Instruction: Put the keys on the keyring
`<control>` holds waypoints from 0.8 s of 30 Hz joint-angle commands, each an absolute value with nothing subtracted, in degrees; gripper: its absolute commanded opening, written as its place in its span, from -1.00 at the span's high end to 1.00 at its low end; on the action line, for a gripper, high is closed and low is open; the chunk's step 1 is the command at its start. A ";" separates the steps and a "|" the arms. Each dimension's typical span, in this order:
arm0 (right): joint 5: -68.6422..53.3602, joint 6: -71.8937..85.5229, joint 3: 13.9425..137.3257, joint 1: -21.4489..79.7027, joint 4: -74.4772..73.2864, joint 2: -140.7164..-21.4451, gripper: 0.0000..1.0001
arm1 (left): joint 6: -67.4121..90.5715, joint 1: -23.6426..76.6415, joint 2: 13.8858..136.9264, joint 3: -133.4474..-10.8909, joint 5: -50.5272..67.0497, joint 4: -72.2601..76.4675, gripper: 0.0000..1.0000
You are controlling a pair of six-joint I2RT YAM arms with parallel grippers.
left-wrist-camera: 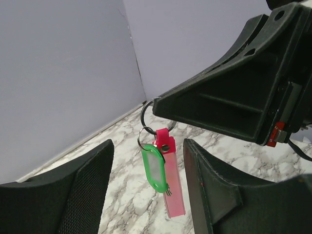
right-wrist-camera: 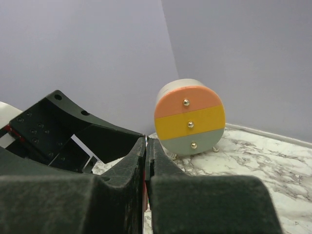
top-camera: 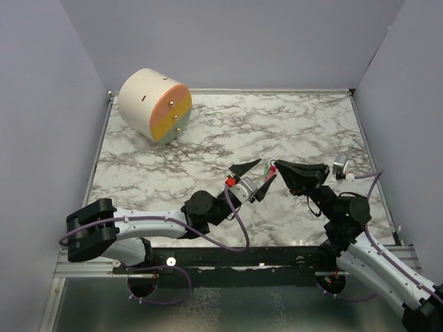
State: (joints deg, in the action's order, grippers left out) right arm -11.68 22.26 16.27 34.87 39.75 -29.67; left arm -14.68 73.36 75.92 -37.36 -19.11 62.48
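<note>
Green key (left-wrist-camera: 155,168) hangs on keyring (left-wrist-camera: 174,187) clenched by right gripper (right-wrist-camera: 146,146), left gripper (top-camera: 264,172) spread wide beside it; threading looks done, next: close left gripper on the key.

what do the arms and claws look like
The left arm and right arm have pale grey links, black joints and thin purple cables. The left claw and right claw are black, with tapering wedge fingers lined with fine textured pads.
</note>
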 commanded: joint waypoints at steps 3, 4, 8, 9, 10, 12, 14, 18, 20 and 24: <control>-13.18 23.32 15.84 34.80 42.67 -28.17 0.98 | -15.44 73.83 77.83 -38.16 -18.81 64.30 -0.12; -13.12 23.32 15.82 34.80 42.61 -27.94 0.98 | -15.46 73.83 78.12 -38.34 -18.67 64.14 -0.07; -12.30 23.59 15.58 34.80 42.21 -27.22 0.98 | -15.48 73.92 78.99 -38.94 -18.10 63.98 0.08; -12.11 23.64 15.56 34.80 42.07 -27.12 0.98 | -15.43 73.92 79.09 -39.00 -17.96 63.94 0.09; -11.98 23.65 15.56 34.80 42.04 -27.08 0.98 | -15.39 73.92 79.23 -39.11 -18.00 63.79 0.10; -11.66 23.59 15.48 34.80 42.10 -26.99 0.98 | -15.34 73.99 79.12 -39.20 -17.97 63.35 0.24; -11.39 23.60 15.31 34.80 42.25 -26.94 0.98 | -15.42 74.00 79.03 -39.29 -17.91 63.05 0.44; -10.92 23.73 14.94 34.80 42.71 -26.98 0.98 | -15.65 74.00 78.70 -39.21 -17.22 62.46 0.78; -10.46 23.90 14.74 34.80 42.91 -26.91 0.98 | -15.74 74.00 78.72 -39.39 -16.70 62.04 0.90; -9.24 24.80 13.71 34.80 44.91 -26.63 0.98 | -15.96 74.00 79.33 -40.17 -15.56 60.61 1.00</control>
State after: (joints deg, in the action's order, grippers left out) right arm -11.38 23.62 14.98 34.87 41.28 -27.40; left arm -15.84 73.63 78.89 -37.82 -18.28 61.32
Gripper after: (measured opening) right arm 0.015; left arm 0.027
